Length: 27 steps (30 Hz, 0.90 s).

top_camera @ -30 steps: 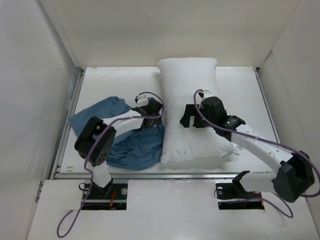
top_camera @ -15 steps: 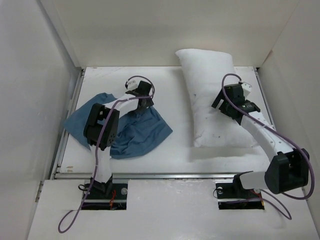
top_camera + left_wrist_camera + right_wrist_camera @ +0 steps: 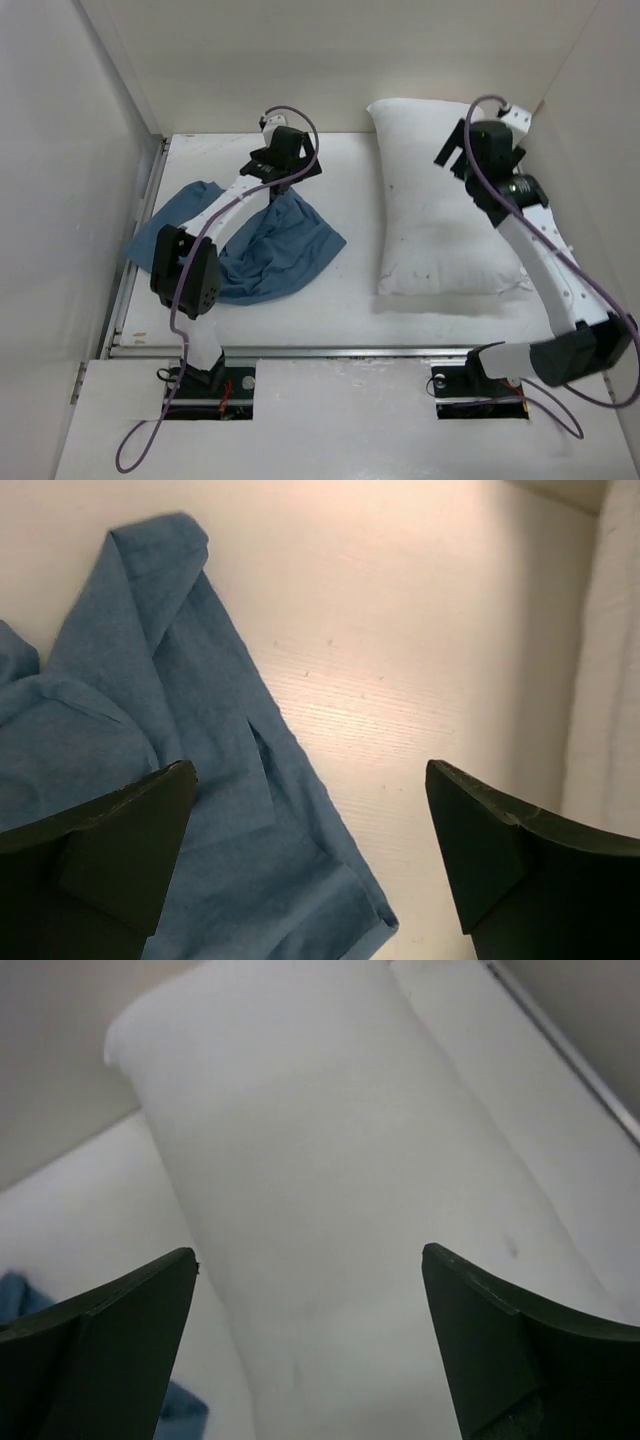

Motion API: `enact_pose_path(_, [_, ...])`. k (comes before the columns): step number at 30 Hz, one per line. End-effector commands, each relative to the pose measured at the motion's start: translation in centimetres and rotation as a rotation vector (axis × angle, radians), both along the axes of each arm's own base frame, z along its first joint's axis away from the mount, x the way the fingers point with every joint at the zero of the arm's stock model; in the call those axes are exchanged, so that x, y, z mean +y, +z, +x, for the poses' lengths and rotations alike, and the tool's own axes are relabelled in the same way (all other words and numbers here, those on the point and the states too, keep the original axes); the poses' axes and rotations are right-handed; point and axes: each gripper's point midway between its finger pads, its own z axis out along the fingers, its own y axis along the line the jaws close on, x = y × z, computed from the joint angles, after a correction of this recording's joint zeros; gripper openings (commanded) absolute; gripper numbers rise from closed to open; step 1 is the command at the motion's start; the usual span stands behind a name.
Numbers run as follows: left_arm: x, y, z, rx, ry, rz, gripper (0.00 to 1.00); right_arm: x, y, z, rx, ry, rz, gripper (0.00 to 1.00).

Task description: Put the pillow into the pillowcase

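Left gripper [image 3: 308, 800] hovered over the crumpled pillowcase [image 3: 150, 730] at the table's [image 3: 350, 300] left, fingers apart, empty; right gripper [image 3: 310, 1280] likewise above the pillow [image 3: 330, 1160], well apart. Likely best: pinch one hem layer, mouth towards pillow

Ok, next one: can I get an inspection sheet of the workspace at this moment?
Surface: white table, a few small marks.
Job's things: pillow on the right, not in the pillowcase; pillowcase crumpled on the left, apart from it.
Clutter: nothing seen.
Fingers: left arm's fingers open over the pillowcase's edge, empty; right arm's fingers open over the pillow, empty.
Cables: purple cables along both arms, one looping off the near ledge.
Surroundings: white walls on three sides.
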Motion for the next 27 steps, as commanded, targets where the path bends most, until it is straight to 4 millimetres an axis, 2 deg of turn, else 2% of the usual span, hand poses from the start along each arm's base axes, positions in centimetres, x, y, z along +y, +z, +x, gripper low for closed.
enact_pose_path(1, [1.9,4.4,-2.3,-0.100,-0.002,-0.007,1.00,-2.5,1.0,4.4,0.014,-0.155,-0.063,0.99])
enact_pose_path(2, [2.4,4.3,-2.9,-0.099,0.007,0.001,1.00,-2.8,1.3,5.3,0.003,-0.185,-0.077,0.99])
enact_pose_path(3, [2.8,5.2,-3.7,-0.114,0.015,-0.019,1.00,-3.0,1.3,6.2,-0.013,-0.209,-0.084,0.99])
enact_pose_path(4, [3.2,5.1,-4.2,-0.114,0.024,-0.012,1.00,-2.2,0.1,7.8,0.005,-0.164,-0.109,0.99])
enact_pose_path(5, [3.6,3.8,-5.0,-0.087,0.030,-0.009,1.00,-2.1,0.1,9.2,-0.006,-0.112,-0.144,0.99])
enact_pose_path(6, [3.7,3.6,-5.4,-0.084,0.042,-0.025,1.00,-1.6,-0.4,10.3,0.007,-0.043,-0.110,0.99])
enact_pose_path(7, [3.9,3.9,-5.9,-0.090,0.042,-0.029,1.00,-1.4,-2.4,11.6,0.046,-0.008,-0.092,0.99])
enact_pose_path(8, [4.0,3.1,-6.4,-0.071,0.038,-0.034,1.00,-1.4,-3.4,12.1,0.075,0.020,-0.073,0.99])
enact_pose_path(9, [3.7,2.6,-7.0,-0.054,0.016,-0.044,1.00,-1.8,-5.0,13.6,0.093,0.051,-0.063,0.99])
enact_pose_path(10, [3.4,3.1,-7.2,-0.061,0.001,-0.059,1.00,-2.2,-5.1,14.5,0.090,0.061,-0.046,0.99])
enact_pose_path(11, [2.9,2.9,-7.8,-0.053,-0.023,-0.067,1.00,-1.5,-7.0,15.7,0.122,0.106,-0.051,0.99])
enact_pose_path(12, [1.9,1.8,-8.6,-0.019,-0.070,-0.082,1.00,-1.0,-7.6,16.4,0.137,0.158,-0.075,0.99])
enact_pose_path(14, [-0.4,1.5,-9.9,-0.035,-0.192,-0.084,1.00,0.9,-7.8,17.9,0.122,0.254,-0.044,0.99])
enact_pose_path(15, [-3.5,0.4,-11.5,-0.039,-0.301,-0.101,1.00,2.5,-9.0,18.8,0.118,0.313,-0.041,0.99])
enact_pose_path(16, [-5.0,0.0,-12.5,-0.041,-0.362,-0.110,1.00,3.6,-9.2,19.3,0.110,0.347,-0.030,0.98])
enact_pose_path(17, [-6.6,-0.7,-13.4,-0.024,-0.418,-0.126,0.98,5.9,-8.6,19.5,0.092,0.424,-0.014,0.98])
enact_pose_path(18, [-9.1,-1.2,-14.3,-0.027,-0.500,-0.141,0.96,7.3,-9.6,19.9,0.105,0.456,-0.006,0.98])
enact_pose_path(20, [-12.2,-2.5,-16.2,0.001,-0.627,-0.179,0.92,10.0,-9.8,20.0,0.101,0.519,-0.025,0.98])
enact_pose_path(21, [-14.7,-2.7,-17.0,-0.001,-0.707,-0.181,0.90,12.1,-9.9,20.0,0.097,0.568,-0.014,0.98])
enact_pose_path(22, [-15.5,-3.9,-17.7,0.019,-0.737,-0.160,0.89,12.1,-10.6,19.9,0.116,0.569,-0.013,0.98])
enact_pose_path(23, [-17.2,-2.8,-17.8,-0.004,-0.775,-0.167,0.89,13.2,-10.3,19.9,0.106,0.603,-0.002,0.98])
enact_pose_path(24, [-18.3,-3.0,-18.2,-0.006,-0.805,-0.158,0.89,15.2,-10.0,19.2,0.105,0.669,0.020,0.98])
enact_pose_path(25, [-20.1,-4.2,-19.1,0.010,-0.849,-0.143,0.89,16.1,-10.5,18.9,0.115,0.697,0.030,0.98])
enact_pose_path(26, [-21.5,-3.6,-19.4,-0.003,-0.886,-0.151,0.89,16.5,-10.3,18.9,0.105,0.714,0.038,0.98])
enact_pose_path(27, [-22.7,-3.7,-19.7,-0.011,-0.924,-0.155,0.89,17.9,-10.3,18.3,0.105,0.761,0.053,0.98])
